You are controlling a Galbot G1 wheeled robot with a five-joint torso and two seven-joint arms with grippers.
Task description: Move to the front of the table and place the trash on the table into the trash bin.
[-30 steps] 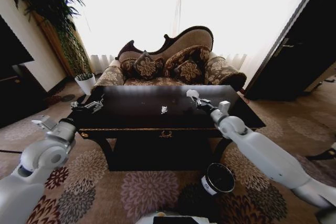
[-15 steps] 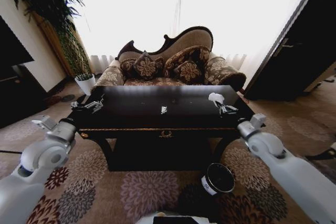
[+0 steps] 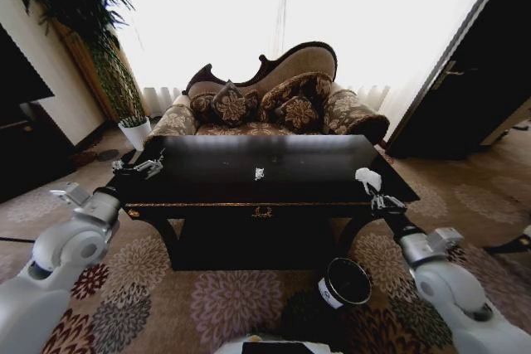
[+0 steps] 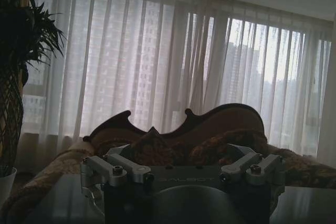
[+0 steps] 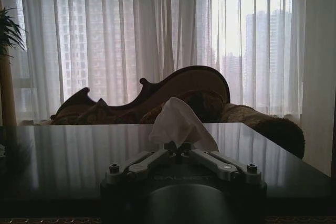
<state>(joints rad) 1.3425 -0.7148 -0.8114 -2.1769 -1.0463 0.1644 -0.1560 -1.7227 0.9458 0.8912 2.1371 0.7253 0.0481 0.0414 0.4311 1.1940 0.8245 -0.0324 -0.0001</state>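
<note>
Since a second ago the right gripper has drawn back from mid-table to the near right corner of the table, carrying the white paper wad with it; its fingers are pinched on the wad, held just above the table edge; the right arm reaches up from the lower right, forearm angled toward that corner. Unchanged, the left gripper rests at the table's left end, and a tiny white scrap lies mid-table; the trash bin stands on the carpet below the right gripper. Seen from the right wrist, the wad rises between closed fingers; from the left wrist, the left gripper's fingers stand spread apart, holding nothing.
</note>
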